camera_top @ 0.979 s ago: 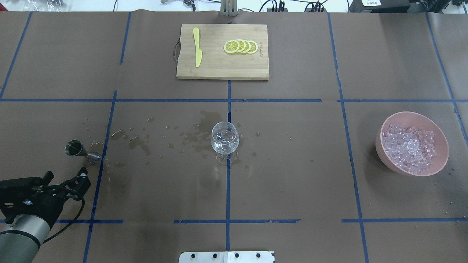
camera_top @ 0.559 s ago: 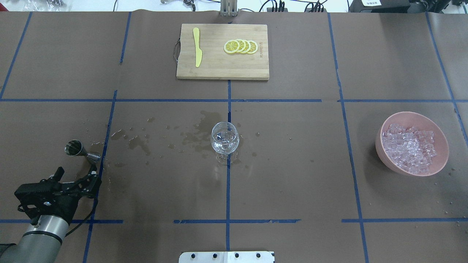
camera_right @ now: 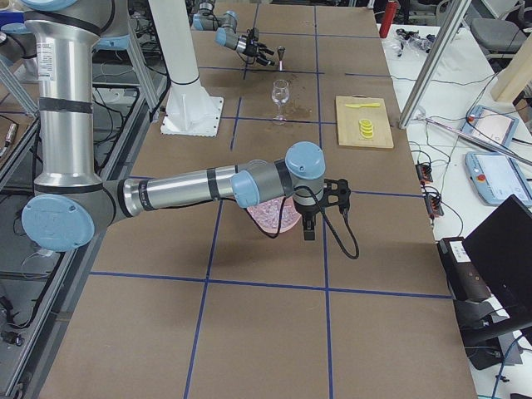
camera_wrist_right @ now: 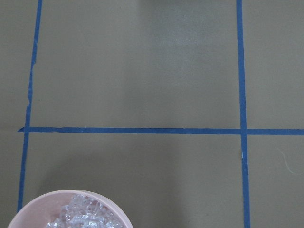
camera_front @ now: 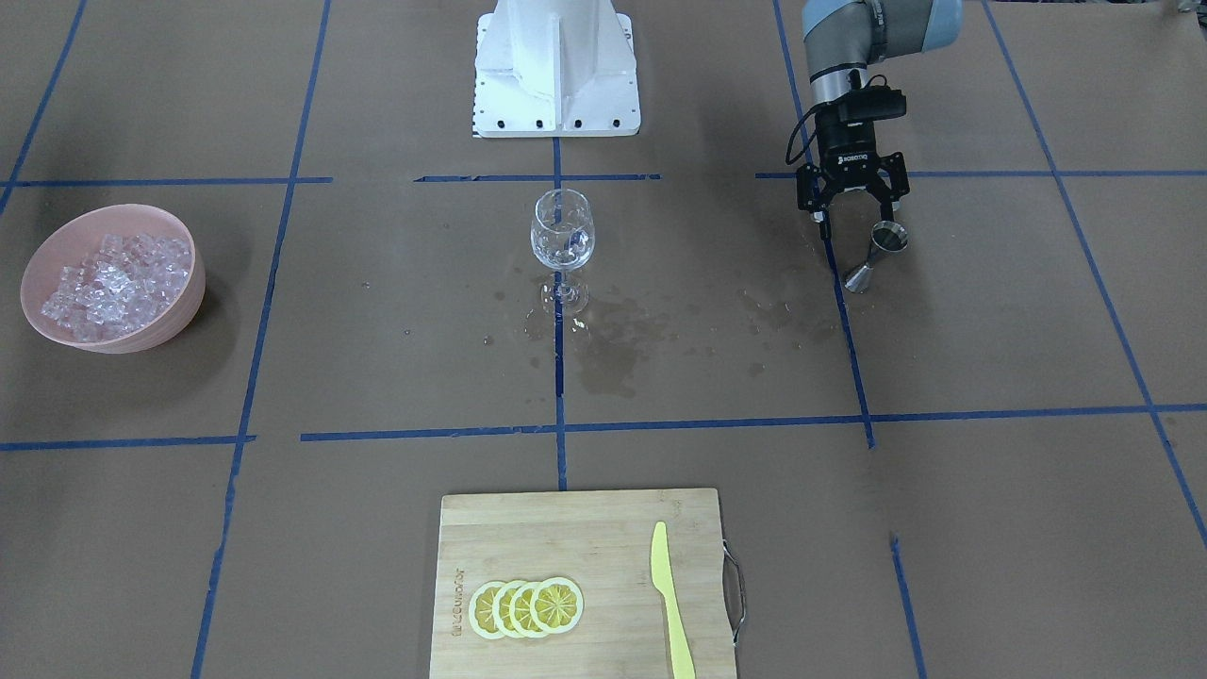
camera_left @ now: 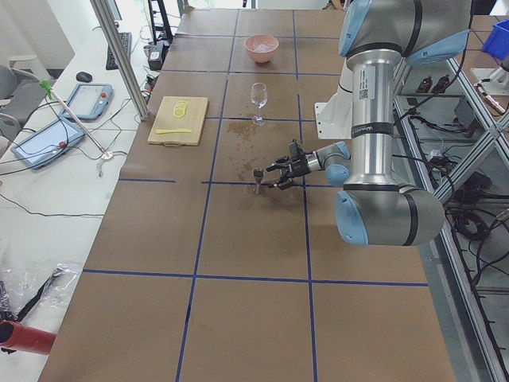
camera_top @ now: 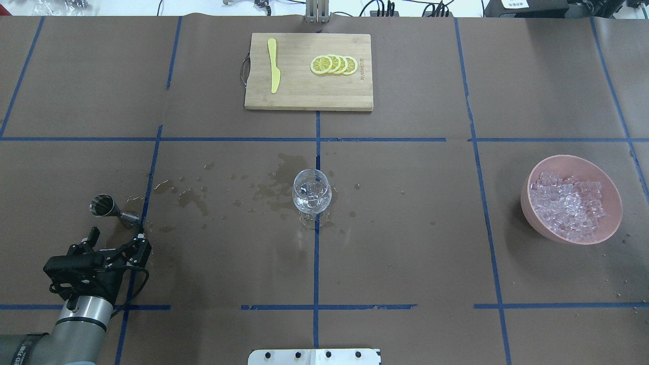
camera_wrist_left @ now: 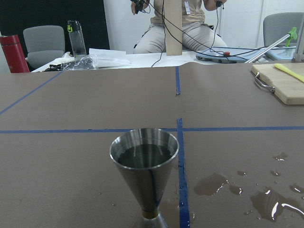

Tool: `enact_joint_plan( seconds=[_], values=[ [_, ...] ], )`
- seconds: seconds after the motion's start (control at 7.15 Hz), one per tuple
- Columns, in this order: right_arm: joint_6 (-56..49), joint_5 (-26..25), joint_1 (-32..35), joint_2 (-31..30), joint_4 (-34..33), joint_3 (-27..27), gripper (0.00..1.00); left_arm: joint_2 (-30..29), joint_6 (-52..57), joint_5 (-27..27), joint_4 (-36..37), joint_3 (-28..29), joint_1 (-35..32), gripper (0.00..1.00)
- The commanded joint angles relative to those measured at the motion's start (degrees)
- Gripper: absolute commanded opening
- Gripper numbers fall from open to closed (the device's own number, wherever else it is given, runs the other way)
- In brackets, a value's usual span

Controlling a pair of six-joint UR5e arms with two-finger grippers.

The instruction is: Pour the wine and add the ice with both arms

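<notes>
A steel jigger (camera_top: 112, 210) stands at the table's left and holds clear liquid (camera_wrist_left: 145, 154), the wine. My left gripper (camera_top: 117, 235) is open, level with the table, just short of the jigger, its fingers apart on either side of the line to it. It also shows in the front view (camera_front: 854, 215). A clear stemmed glass (camera_top: 312, 195) stands at the centre. The ice (camera_top: 567, 205) is heaped in a pink bowl (camera_top: 608, 223) at the right. My right gripper (camera_right: 322, 209) hangs over the bowl; it is open.
A wooden board (camera_top: 308, 96) at the far side carries lemon slices (camera_top: 333, 65) and a yellow knife (camera_top: 274, 66). Dark wet stains (camera_top: 190, 197) spread between the jigger and the glass. The white base block (camera_front: 556, 75) stands at the near edge.
My left gripper has moved forward and to the right, closing in on the jigger, and stays open. Nothing else has moved.
</notes>
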Motion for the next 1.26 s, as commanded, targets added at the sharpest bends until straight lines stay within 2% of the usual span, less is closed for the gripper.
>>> enact_joint_plan(
  seconds=[0.0, 0.14, 0.7, 0.98, 1.12],
  values=[
    [6.9, 0.3, -2.7, -0.2, 0.0, 3.4, 1.00, -2.8, 0.0, 1.3, 0.0, 3.2, -2.2, 0.95],
    [10.2, 0.0, -4.2, -0.3, 0.0, 4.8, 1.00, -4.6, -0.1, 1.3, 0.0, 5.5, -3.5, 0.95],
    [12.0, -0.2, -5.5, -0.3, 0.2, 5.9, 1.00, -5.2, -0.2, 1.3, -0.1, 6.1, -5.2, 0.92],
    [12.3, -0.1, -5.7, -0.3, 0.2, 6.0, 1.00, -5.5, -1.7, 1.3, -0.1, 7.0, -5.2, 0.80],
    [12.7, -0.2, -5.9, -0.2, 0.2, 6.4, 1.00, -5.5, -1.8, 1.3, -0.1, 6.9, -5.2, 0.70]
  ],
)
